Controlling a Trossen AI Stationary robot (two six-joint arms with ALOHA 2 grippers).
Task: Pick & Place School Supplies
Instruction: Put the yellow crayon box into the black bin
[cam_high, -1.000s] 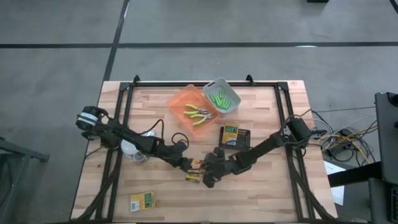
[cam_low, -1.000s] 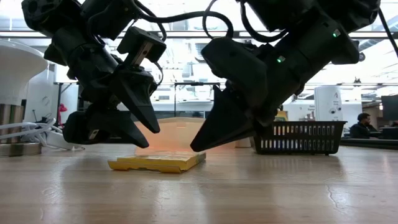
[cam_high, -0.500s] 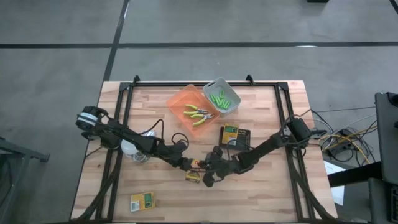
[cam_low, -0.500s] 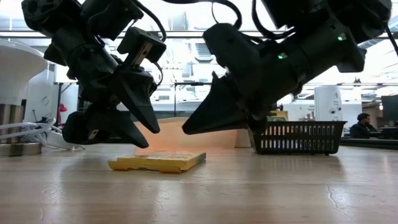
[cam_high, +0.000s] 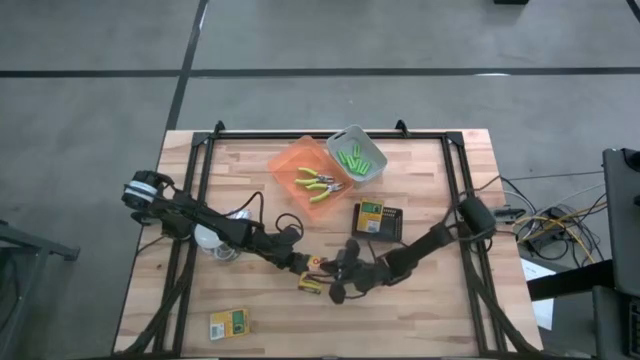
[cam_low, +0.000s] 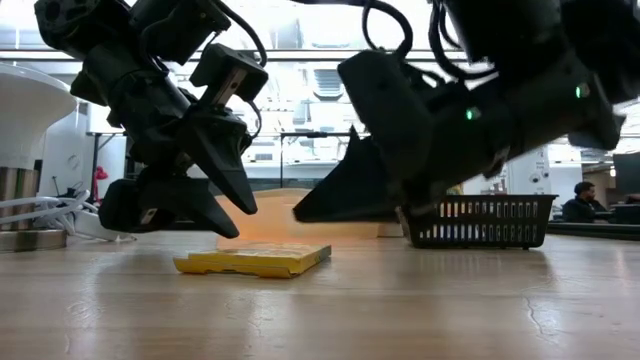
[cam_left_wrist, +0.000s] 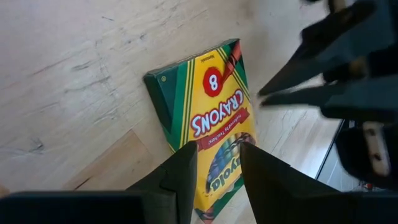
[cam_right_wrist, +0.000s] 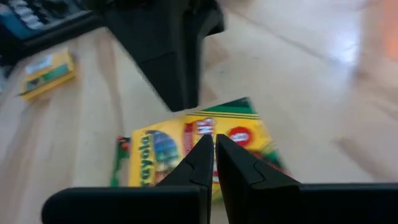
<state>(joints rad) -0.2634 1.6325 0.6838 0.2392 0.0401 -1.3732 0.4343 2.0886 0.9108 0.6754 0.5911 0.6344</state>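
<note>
I'm hovering the left gripper (cam_low: 225, 205), fingers spread, right over the crayon box (cam_low: 255, 260) lying flat mid-table, long axis running between both grippers. Right gripper (cam_low: 300, 212) (pressed together) is hanging just beside, higher.

The crayon box (cam_high: 312, 286) lies flat on the bench (cam_high: 430, 310), and the room around it is crowded; the left gripper (cam_high: 303, 267) hangs just above its far-left edge with a gap between the fingers, and the right gripper (cam_high: 337, 288), fingers pressed together, juts in beside it from the right, clear of the bench; between the two tips only a narrow gap stays open over the box. Nearer the front edge from the box, bare wood runs wide, broken only by a second box (cam_high: 230, 323) well to the left; behind the box stand a third box (cam_high: 377, 218), the orange bin (cam_high: 290, 160) and the grey bin (cam_high: 372, 176); a white round thing (cam_high: 208, 238) sits to the left under the left arm.
</note>
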